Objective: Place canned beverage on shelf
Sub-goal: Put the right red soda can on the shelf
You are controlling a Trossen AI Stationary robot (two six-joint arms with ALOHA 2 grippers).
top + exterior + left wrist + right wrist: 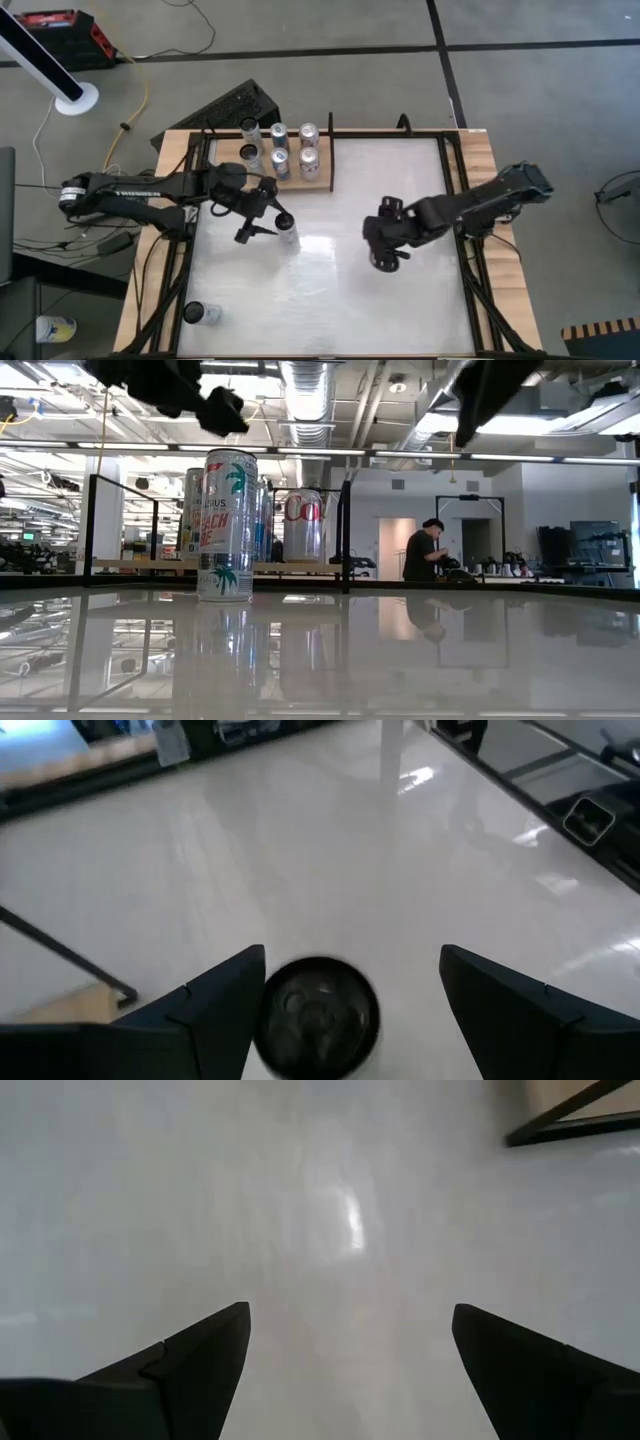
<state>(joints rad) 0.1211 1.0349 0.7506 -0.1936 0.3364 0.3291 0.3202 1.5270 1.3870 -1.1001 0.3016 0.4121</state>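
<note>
A tall white can (227, 525) with a palm print stands upright on its base on the glossy white table (330, 290), left of the middle. From above, the can's top (315, 1017) shows as a dark disc. My left gripper (352, 960) hangs open just above it, a finger to either side of the can's top, clear of the can (288, 232). The shelf (322, 180), a wooden panel with black rails, lies at the far left and bears several upright cans (290, 150). My right gripper (350, 1315) hangs open over bare table right of the middle (385, 258).
One more can (200, 314) lies at the near left corner of the table. Black rails (462, 190) run along the table's left and right sides. Bare tabletop stretches between the two arms. A person (425, 550) stands far off in the room behind.
</note>
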